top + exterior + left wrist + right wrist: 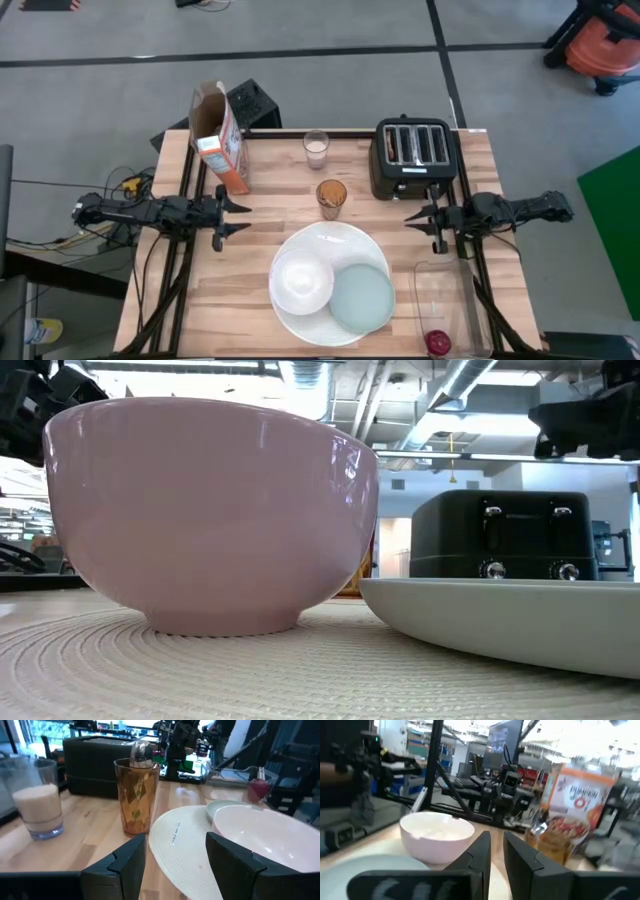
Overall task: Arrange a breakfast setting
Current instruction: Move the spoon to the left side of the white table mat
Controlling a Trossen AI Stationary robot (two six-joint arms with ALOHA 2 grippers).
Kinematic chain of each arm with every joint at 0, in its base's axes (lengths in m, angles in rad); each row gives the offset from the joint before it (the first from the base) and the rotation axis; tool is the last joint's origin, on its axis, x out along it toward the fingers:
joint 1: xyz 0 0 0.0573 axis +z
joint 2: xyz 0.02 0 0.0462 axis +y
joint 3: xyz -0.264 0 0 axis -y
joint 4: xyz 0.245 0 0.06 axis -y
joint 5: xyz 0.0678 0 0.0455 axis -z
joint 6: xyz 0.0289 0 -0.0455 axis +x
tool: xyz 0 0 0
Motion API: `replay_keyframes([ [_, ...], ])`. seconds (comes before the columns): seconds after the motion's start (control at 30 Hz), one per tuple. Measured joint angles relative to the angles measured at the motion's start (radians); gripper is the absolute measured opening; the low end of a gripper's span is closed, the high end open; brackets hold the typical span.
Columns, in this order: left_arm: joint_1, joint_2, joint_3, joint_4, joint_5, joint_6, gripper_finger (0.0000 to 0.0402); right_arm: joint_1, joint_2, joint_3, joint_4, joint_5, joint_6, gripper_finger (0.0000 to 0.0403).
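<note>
Left hand (pixel 232 216) is hovering over the table's (pixel 200 300) left side, fingers apart and gripping nothing, aiming in toward the middle; right hand (pixel 420 222) is mirroring it from the right, just in front of the toaster (pixel 413 155), fingers close together with only a narrow gap and nothing between them. Both are sitting well above the table and level, which looks like a ready pose for reaching inward. Between them the amber glass (pixel 331 197) is standing upright, milk glass (pixel 316 149) behind it, cereal box (pixel 220 140) open-topped at the back left. Up front the round woven placemat is carrying the bowl (pixel 302 281) and green plate (pixel 362 297) side by side, so it is crowded and nearing the front edge. Red fruit (pixel 437 342) is lying in a clear tray (pixel 440 290) at the front right corner. Open room is showing on the bare wood front left and between glasses and toaster
</note>
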Motion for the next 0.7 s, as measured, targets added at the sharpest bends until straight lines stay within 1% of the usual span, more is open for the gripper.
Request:
replay_keyframes([
  [0.1,0.000,0.000,0.000,0.000,0.000,-0.047,0.0192,0.000,0.000,0.000,-0.003,0.000,0.076,0.0075],
  [0.2,0.000,0.000,0.000,0.000,0.000,-0.057,0.0192,0.000,0.000,0.000,-0.004,0.000,0.133,0.0075],
  [0.3,0.000,0.000,0.000,0.001,-0.011,-0.035,0.0192,0.000,0.000,0.000,-0.005,0.001,0.140,0.0075],
  [0.53,0.000,0.000,-0.001,0.006,-0.017,-0.034,0.0192,-0.001,0.000,0.000,-0.008,0.001,0.140,0.0075],
  [0.7,0.000,0.000,-0.001,0.006,-0.029,-0.115,0.0192,-0.001,0.000,0.000,-0.008,0.002,0.140,0.0075],
])
